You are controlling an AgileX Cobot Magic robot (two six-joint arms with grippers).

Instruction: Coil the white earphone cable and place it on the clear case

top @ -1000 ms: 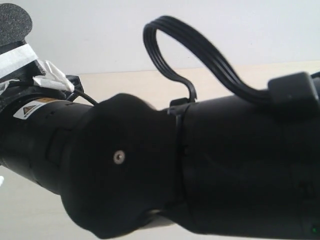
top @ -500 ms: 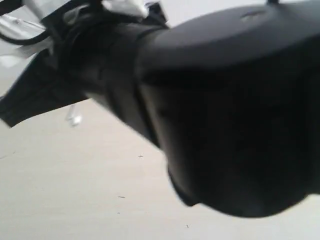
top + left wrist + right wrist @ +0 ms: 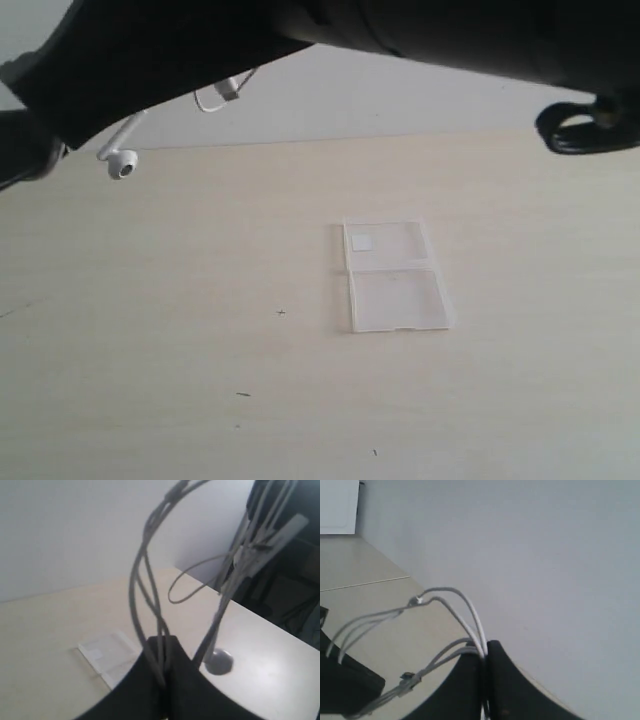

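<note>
Cable handling, mid-air stage

1. Left hand (image 3: 164,650): the jaws are fully closed and pinch several strands of the cable (image 3: 132,580) between the fingertips. From the pinch point the strands rise in a tall arc.
2. Right hand (image 3: 485,652): the jaws are likewise fully closed and clamp a bundle of strands. These curve away from the fingertips in loose loops.
3. Reason for the two-point grip: the wire is very thin and springy. Judged from the loops, pinching it at two places keeps the turns gathered, which one grip alone may not do.
4. Cable position: it hangs in the air between the hands, clear of the desk (image 3: 200,330). Holding it high prevents the loops from dragging on the surface and pulling open.
5. One earbud (image 3: 122,163) dangles free below the right arm, apart from the coil. It is a likely snag point and may need tucking in before placement.
6. Case (image 3: 395,275): it lies flat on the desk near the middle, both halves spread, with the sticker in a corner of the far half. Nothing rests on it.
7. Status: coiling appears largely formed; placement is not yet done. The next move calls for opening the left jaws and closing them again on the cable, still in the air
</note>
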